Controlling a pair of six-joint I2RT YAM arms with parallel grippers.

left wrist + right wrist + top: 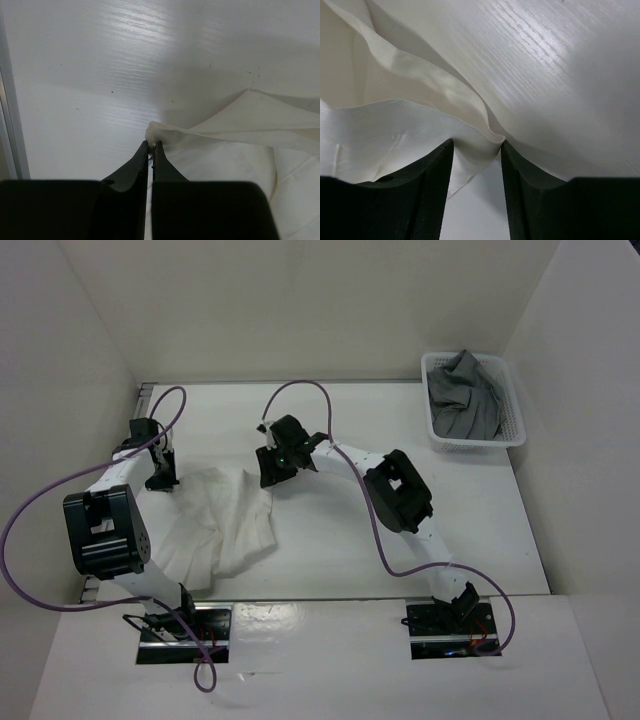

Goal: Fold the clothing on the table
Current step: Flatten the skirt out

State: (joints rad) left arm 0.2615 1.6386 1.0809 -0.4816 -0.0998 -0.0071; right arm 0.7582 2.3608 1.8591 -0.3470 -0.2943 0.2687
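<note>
Overhead, the white skirt (222, 525) lies rumpled on the desk (400, 430) toward nine o'clock. The left end effector (160, 480) sits at the skirt's ten o'clock corner, its jaws pressed together and pinching a small bunch of fabric at their tips. The right end effector (270, 475) is at the skirt's one o'clock edge, its jaws apart, with a fold of hem sagging between them. A basket (475, 400) holding a grey garment (462, 390) stands at the desk's two o'clock corner.
</note>
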